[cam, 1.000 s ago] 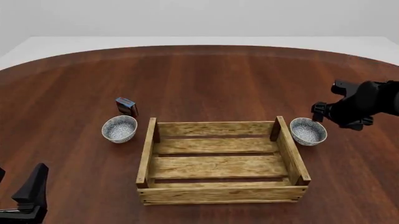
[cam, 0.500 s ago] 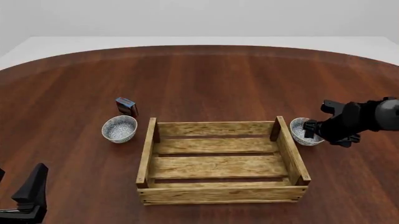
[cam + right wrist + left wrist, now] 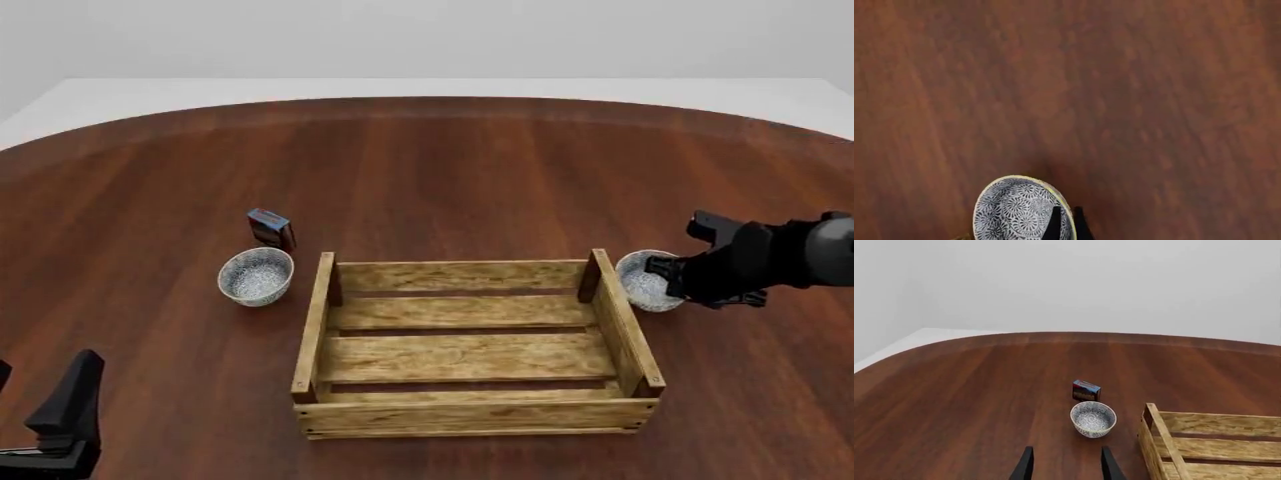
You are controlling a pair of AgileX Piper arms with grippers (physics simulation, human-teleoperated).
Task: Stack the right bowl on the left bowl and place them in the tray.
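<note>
The left bowl (image 3: 256,275), white with a grey speckled pattern, stands upright on the table left of the tray (image 3: 461,275), a light-brown slatted wooden crate. The right bowl (image 3: 638,284) sits just outside the tray's right wall. My right gripper (image 3: 663,272) is shut on that bowl's rim, which the right wrist view shows pinched between the two fingers (image 3: 1054,226), one inside the right bowl (image 3: 1014,210) and one outside. My left gripper (image 3: 60,420) rests open at the near left corner, well short of the left bowl (image 3: 1093,419), with nothing between its fingers (image 3: 1026,467).
A small red-blue box (image 3: 271,228) stands just behind the left bowl, and the left wrist view shows the box (image 3: 1086,390) beyond the bowl. The tray (image 3: 1214,425) holds nothing. The round brown table's far edge (image 3: 427,98) curves across the back.
My right gripper came down and leftward onto the right bowl and closed on its rim. The bowl has shifted slightly toward the tray. The left arm has stayed still.
</note>
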